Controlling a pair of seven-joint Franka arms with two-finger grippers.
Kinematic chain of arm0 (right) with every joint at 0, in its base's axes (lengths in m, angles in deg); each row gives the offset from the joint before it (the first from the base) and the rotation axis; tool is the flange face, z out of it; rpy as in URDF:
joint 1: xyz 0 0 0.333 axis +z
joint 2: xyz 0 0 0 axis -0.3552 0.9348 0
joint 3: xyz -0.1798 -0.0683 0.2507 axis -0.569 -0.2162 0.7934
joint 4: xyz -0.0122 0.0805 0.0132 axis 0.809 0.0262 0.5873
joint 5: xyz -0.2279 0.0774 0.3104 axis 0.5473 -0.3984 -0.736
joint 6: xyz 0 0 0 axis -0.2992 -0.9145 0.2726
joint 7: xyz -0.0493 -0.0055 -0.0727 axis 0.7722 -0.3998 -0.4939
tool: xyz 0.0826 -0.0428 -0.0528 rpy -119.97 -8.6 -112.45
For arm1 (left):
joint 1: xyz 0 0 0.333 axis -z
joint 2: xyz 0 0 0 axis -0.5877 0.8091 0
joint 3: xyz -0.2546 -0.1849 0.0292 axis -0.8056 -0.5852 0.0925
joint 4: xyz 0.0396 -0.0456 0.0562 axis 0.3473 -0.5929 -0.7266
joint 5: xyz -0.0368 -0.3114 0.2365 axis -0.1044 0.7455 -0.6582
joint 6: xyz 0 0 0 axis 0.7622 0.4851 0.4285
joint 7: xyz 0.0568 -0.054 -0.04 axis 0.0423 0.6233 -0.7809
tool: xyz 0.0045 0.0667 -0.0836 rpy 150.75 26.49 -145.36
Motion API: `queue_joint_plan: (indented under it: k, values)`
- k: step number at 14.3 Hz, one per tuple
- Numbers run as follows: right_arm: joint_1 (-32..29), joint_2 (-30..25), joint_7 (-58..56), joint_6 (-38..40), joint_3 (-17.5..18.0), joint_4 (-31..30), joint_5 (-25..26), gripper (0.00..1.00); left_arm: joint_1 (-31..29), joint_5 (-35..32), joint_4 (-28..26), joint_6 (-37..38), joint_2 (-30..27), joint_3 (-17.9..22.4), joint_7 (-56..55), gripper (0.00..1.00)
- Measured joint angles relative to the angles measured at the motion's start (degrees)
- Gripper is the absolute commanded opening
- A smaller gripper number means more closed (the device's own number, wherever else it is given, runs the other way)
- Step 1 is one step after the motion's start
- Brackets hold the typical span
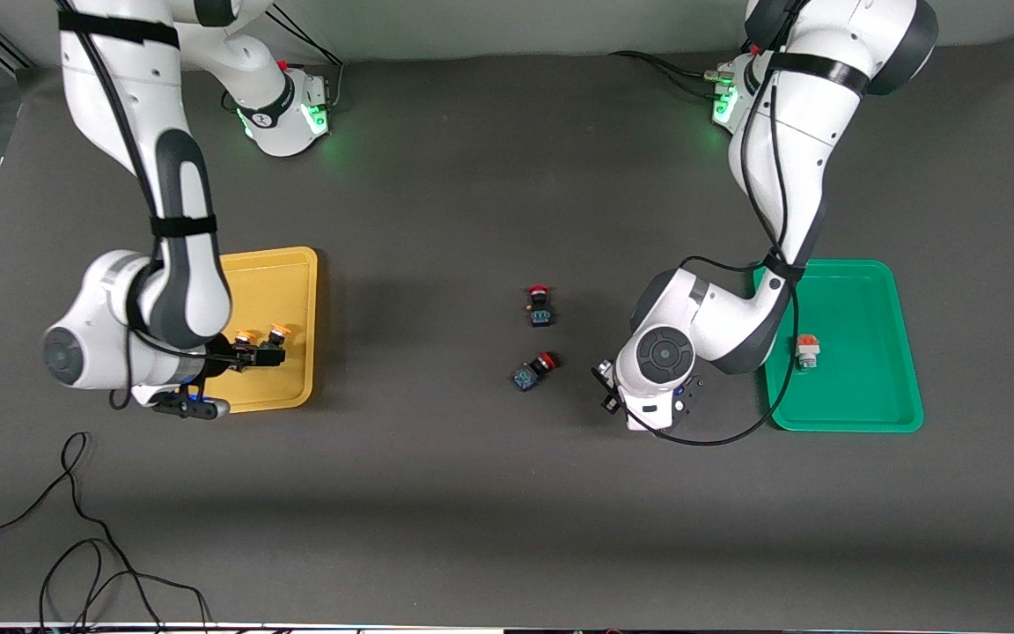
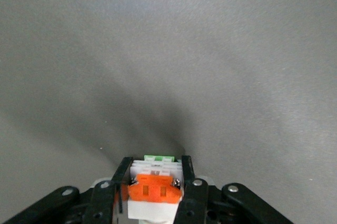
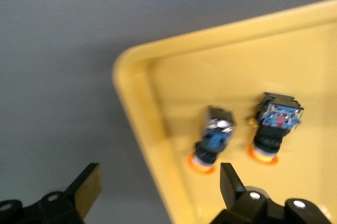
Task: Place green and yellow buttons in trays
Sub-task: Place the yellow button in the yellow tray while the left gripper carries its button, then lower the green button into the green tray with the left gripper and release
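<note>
Yellow-capped buttons (image 3: pixel 210 142) both lie in your yellow tray (image 1: pixel 291 264) under the spread right gripper (image 3: pixel 158 187), one green-tipped button (image 1: pixel 807 350) rests in the green tray (image 1: pixel 868 282), and your left gripper (image 2: pixel 154 182) pinches the last green-tipped switch (image 2: pixel 155 190) over bare table beside it.

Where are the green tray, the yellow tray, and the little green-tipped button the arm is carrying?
green tray (image 1: pixel 859 291): front view, bare floor.
yellow tray (image 1: pixel 274 282): front view, bare floor.
green-tipped button (image 2: pixel 156 190): left wrist view, orange body between fingers.
</note>
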Motion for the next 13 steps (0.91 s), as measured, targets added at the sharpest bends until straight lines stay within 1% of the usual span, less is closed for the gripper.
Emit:
queue_joint_plan:
  k: [1, 3, 4, 6, 7, 9, 10, 13]
  values:
    - [0.1, -0.7, 1.5, 3.6, -0.5, 3.9, 1.3, 1.00, 0.0, 0.0, 0.8, 0.8, -0.6, 0.0, 0.3, 0.26]
    - [0.1, -1.7, 3.9, 10.5, -1.5, 11.9, 4.7, 1.00, -0.5, 0.1, 2.9, 6.9, -3.6, 0.1, 3.3, 0.26]
    - [0.1, -2.2, 4.5, 13.2, -1.7, 15.3, 6.3, 1.00, -1.0, 0.5, 4.1, 11.0, -5.8, 0.1, 6.2, 0.23]
    - [0.2, -3.5, 5.3, 15.9, -1.9, 20.0, 7.8, 1.00, -3.0, 1.5, 5.2, 18.8, -10.7, 0.1, 16.3, 0.19]
    - [0.2, -4.4, 6.3, 16.4, -1.9, 21.1, 8.2, 1.00, -4.3, 2.0, 5.2, 22.4, -13.1, 0.2, 22.5, 0.19]
    - [0.7, -7.1, 8.1, 16.9, -1.9, 21.7, 11.1, 1.00, -8.1, 2.2, 4.5, 27.8, -16.5, 0.5, 34.9, 0.18]
    - [1.1, -8.7, 8.5, 17.4, -1.9, 21.6, 13.0, 1.00, -10.6, 2.3, 3.5, 29.0, -17.7, 0.7, 41.1, 0.18]
    - [3.6, -13.2, 8.9, 17.6, -1.9, 20.1, 17.4, 1.00, -19.8, 1.5, -1.5, 29.1, -20.3, 1.3, 58.9, 0.18]
